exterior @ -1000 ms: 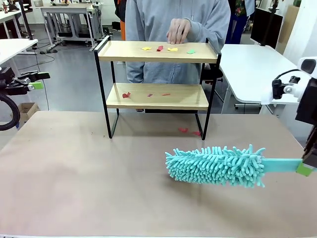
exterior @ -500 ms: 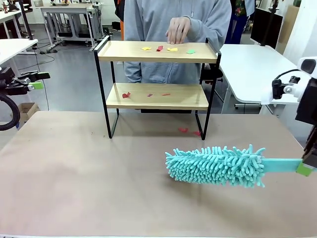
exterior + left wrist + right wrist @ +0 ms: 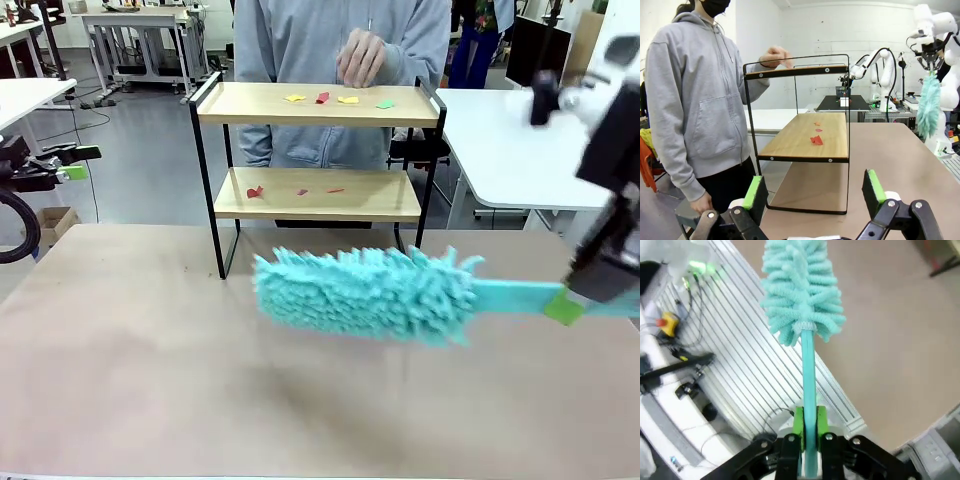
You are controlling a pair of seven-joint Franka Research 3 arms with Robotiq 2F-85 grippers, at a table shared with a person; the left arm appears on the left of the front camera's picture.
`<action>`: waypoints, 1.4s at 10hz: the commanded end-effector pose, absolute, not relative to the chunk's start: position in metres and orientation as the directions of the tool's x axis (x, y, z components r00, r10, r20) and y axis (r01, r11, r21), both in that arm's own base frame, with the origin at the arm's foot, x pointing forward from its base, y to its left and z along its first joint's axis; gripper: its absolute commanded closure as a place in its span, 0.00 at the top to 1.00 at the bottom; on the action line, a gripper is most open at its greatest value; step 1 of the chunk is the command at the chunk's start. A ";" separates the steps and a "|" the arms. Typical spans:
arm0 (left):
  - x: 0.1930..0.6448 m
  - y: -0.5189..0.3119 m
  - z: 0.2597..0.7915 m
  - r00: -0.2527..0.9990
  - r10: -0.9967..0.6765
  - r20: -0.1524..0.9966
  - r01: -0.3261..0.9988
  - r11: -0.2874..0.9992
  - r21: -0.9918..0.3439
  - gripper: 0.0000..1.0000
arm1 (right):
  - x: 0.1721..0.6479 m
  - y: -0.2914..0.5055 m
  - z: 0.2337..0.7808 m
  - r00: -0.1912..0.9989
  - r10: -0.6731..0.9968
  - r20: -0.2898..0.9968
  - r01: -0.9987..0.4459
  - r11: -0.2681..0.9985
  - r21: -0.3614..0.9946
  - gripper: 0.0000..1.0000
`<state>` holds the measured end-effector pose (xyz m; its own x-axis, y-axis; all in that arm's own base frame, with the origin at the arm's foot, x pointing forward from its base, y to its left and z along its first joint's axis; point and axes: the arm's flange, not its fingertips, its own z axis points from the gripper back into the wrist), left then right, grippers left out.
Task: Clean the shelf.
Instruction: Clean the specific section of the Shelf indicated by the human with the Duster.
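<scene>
Right jaws clamp the stiff handle end of a soft, light duster (image 3: pixel 365 293); the slim-legged shelf (image 3: pixel 260 103) beyond them looks easily nudged; left jaws gape

Tan bench (image 3: pixel 120 350) with the two-tier shelf (image 3: pixel 260 106) at its far side, coloured scraps (image 3: pixel 322 98) on both shelf boards.

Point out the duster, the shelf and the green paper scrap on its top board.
duster (image 3: pixel 365 292): front view, middle of its fluffy head.
shelf (image 3: pixel 250 102): front view, bare part of top board.
green paper scrap (image 3: pixel 385 103): front view, its centre.
</scene>
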<state>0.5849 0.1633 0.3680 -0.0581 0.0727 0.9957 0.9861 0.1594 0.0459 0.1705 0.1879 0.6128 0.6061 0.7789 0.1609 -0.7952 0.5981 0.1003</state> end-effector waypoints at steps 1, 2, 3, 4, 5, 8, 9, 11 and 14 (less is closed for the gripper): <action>0.584 0.163 0.371 -0.073 0.068 0.995 0.985 0.164 0.061 1.00 | 0.176 0.243 0.639 0.690 0.676 0.257 -0.714 0.694 0.092 0.13; 0.584 0.163 0.371 -0.073 0.068 0.995 0.985 0.164 0.061 1.00 | 0.178 0.281 0.655 0.714 0.628 0.309 -0.674 0.737 0.057 0.13; 0.584 0.163 0.371 -0.073 0.068 0.995 0.985 0.164 0.061 1.00 | 0.180 0.312 0.667 0.719 0.592 0.364 -0.641 0.767 0.020 0.13; 0.584 0.163 0.371 -0.073 0.068 0.995 0.985 0.164 0.061 1.00 | 0.184 0.335 0.678 0.696 0.609 0.381 -0.664 0.748 0.015 0.13; 0.584 0.163 0.371 -0.073 0.068 0.995 0.985 0.164 0.061 1.00 | 0.190 0.350 0.687 0.707 0.553 0.442 -0.628 0.778 0.030 0.13; 0.584 0.163 0.371 -0.073 0.068 0.995 0.985 0.164 0.061 1.00 | 0.210 0.366 0.707 0.786 0.396 0.475 -0.509 0.851 0.134 0.13; 0.584 0.163 0.371 -0.073 0.068 0.995 0.985 0.164 0.061 1.00 | 0.197 0.362 0.699 0.717 0.486 0.500 -0.599 0.796 0.086 0.13; 0.584 0.163 0.371 -0.073 0.068 0.995 0.985 0.164 0.061 1.00 | 0.197 0.362 0.699 0.717 0.486 0.500 -0.599 0.796 0.086 0.13; 0.584 0.163 0.371 -0.073 0.068 0.995 0.985 0.164 0.061 1.00 | 0.196 0.370 0.699 0.727 0.481 0.490 -0.591 0.802 0.091 0.13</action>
